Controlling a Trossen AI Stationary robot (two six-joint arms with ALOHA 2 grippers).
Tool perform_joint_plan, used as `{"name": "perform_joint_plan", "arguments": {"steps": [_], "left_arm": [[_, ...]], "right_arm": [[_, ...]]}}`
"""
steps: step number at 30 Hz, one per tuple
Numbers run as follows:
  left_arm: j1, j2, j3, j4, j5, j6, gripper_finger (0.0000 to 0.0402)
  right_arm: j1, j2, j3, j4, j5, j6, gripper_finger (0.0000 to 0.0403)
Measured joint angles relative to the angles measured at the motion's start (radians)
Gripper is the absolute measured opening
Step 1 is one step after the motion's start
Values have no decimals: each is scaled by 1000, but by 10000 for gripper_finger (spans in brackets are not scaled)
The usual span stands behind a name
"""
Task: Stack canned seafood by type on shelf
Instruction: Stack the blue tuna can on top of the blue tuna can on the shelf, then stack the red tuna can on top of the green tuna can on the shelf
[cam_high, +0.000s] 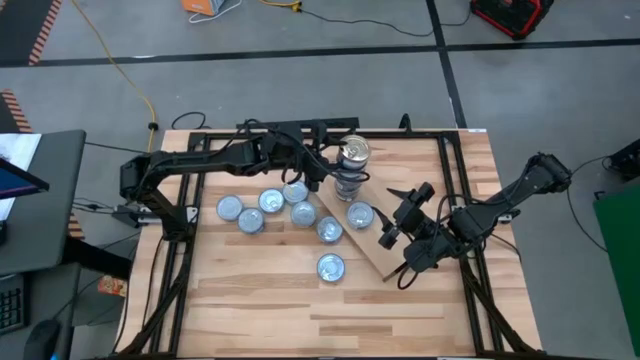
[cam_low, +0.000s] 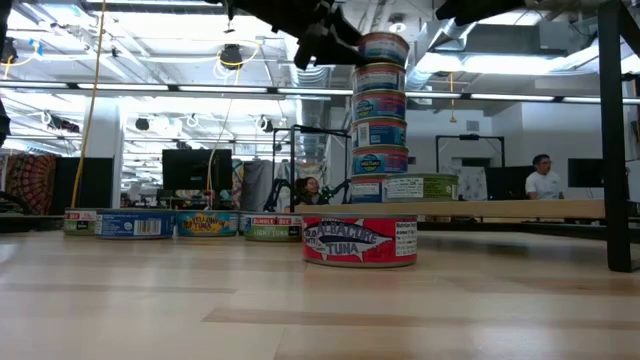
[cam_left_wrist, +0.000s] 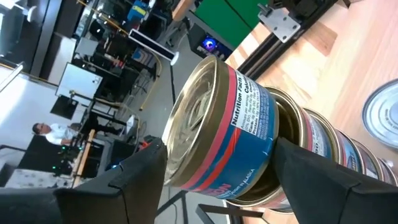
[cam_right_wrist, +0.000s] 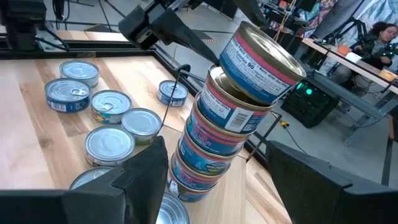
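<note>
a: high view, left to right: loose tins lie in a cluster on the table, silver lids up, probably waiting to be sorted. next to them rises the stack on the shelf.

b: and the left claw?

a: it sits right at the stack's upper end. in its own wrist view the top tin fills the gap between the two spread fingers, tilted, not square on the one under it. the fingers stand beside its walls; i can't tell if they press it or have let go.

b: why tilted?

a: my guess is it's being set down or nudged straight; the pink-and-blue label matches the tins below, so same type goes together.

b: the right claw?

a: over the shelf's right part, jaws apart and empty, facing the stack from near by. one more tin lies flat on the shelf between it and the stack.
</note>
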Motion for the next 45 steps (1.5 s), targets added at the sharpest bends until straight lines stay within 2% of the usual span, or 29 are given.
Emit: {"name": "perform_joint_plan", "arguments": {"steps": [5,11,17,26,28,31,38,42,45], "left_arm": [[-21,0,1,-33,-33,42,298],[-48,-6,2,-49,-121,54,298],[-62,-34,1,-95,-142,50,297],[-77,-93,0,-158,-150,-42,297],[-87,-111,0,-166,-151,-93,297],[-104,-140,0,-220,-154,-267,297],[-154,-155,-9,-569,-22,-645,297],[-229,-149,-116,-649,1,-777,296],[-309,-150,-236,-597,-46,-839,294]], "right_arm": [[1,0,0,1,0,0,301],[1,0,0,1,0,0,301],[1,0,0,0,0,0,301],[1,0,0,5,0,-1,301],[1,0,0,3,0,-1,301],[1,0,0,-14,-5,-7,301],[-2,28,0,21,-93,-38,301],[-25,68,0,151,-193,-122,301],[-47,95,0,243,-289,-191,301]]}}
